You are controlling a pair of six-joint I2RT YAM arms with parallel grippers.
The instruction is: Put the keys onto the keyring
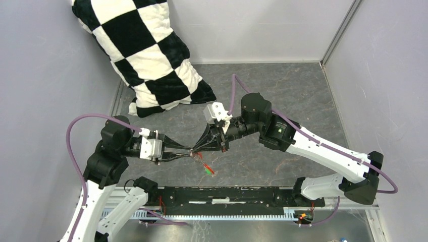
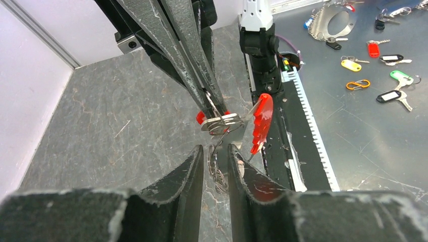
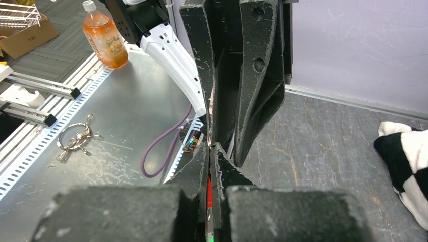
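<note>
Keyring (image 1: 204,166) dangles where the two grippers meet, high over the grey bench (image 1: 282,91). From above we see the left gripper (image 1: 188,151) and right gripper (image 1: 203,146) tip to tip, with a checkered pillow (image 1: 146,55) propped in the far left corner. The keys can be picked out by their red and green tags in this view.

From the left wrist, we find the right gripper reaching down from the top, its jaws pressed together on the keys (image 2: 222,122): a silver one lies flat at the tips, and a red head shows just behind. The left gripper's fingers (image 2: 194,166) stand a little apart, with the ring's wire and beaded chain in the gap between them. The red tag (image 2: 262,121) hangs just to the right. We also see spare keys (image 2: 383,60) scattered on a metal sheet (image 2: 353,131) beyond the bench.

From the right wrist, we look along closed jaws. A sliver of red tag and a speck of green tag (image 3: 211,238) show through the seam below. The left gripper's fingers rise directly ahead. Off to the left we note an orange bottle (image 3: 104,35) and a key bunch (image 3: 75,138).
</note>
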